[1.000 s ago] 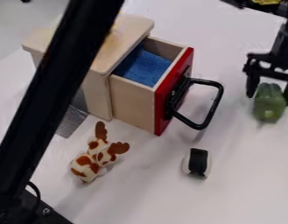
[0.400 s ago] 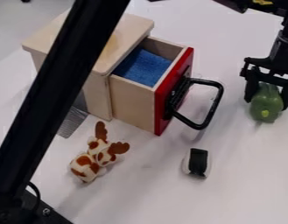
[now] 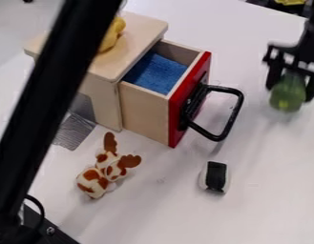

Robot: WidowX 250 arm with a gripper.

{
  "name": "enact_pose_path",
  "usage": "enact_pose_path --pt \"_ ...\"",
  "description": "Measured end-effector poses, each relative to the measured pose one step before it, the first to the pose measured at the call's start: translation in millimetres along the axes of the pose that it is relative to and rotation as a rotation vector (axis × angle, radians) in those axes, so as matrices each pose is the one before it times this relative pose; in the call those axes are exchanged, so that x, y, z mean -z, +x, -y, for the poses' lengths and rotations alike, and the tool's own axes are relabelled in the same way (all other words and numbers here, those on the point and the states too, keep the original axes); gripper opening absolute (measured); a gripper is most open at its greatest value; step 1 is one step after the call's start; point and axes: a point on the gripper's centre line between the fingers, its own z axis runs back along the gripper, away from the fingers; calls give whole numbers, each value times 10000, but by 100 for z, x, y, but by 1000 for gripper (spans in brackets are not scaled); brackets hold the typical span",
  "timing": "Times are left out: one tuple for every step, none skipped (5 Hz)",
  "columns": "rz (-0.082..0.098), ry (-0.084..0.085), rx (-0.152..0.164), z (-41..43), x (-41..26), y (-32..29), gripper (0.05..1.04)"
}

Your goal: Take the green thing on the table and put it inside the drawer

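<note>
The gripper (image 3: pixel 291 91) hangs at the far right, its two fingers pinching the green thing (image 3: pixel 287 99) from either side, one at the left flank and one at the right. The thing sits upright between them, its rounded lower end hanging past the tips, and it seems to be just off the table (image 3: pixel 267 200). It looks smooth and bulbous, so I judge it a light toy, little load for the arm; whether it is soft or stiff I cannot tell. If rubbery, it should give slightly and grip well; if hard plastic, the curved skin could let it roll or slip downward. The best hold is across the widest part of the body, level on both sides, with steady, moderate pressure; it hardly looks fragile, but a hard squeeze low on the taper might push it out. To the left stands the drawer (image 3: pixel 143 112), pulled open, with blue lining (image 3: pixel 156 71) that should cushion a light drop. The carry calls for enough height to clear the red front (image 3: pixel 178 107) and the handle (image 3: pixel 232 114), since a knock on either could twist the thing in the grip, then a release low over the blue
</note>
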Motion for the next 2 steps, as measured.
enact_pose_path --pt "818 16 633 -2355 -4810 -785 816" --pt "289 -244 108 -3358 -2801 -1909 815"
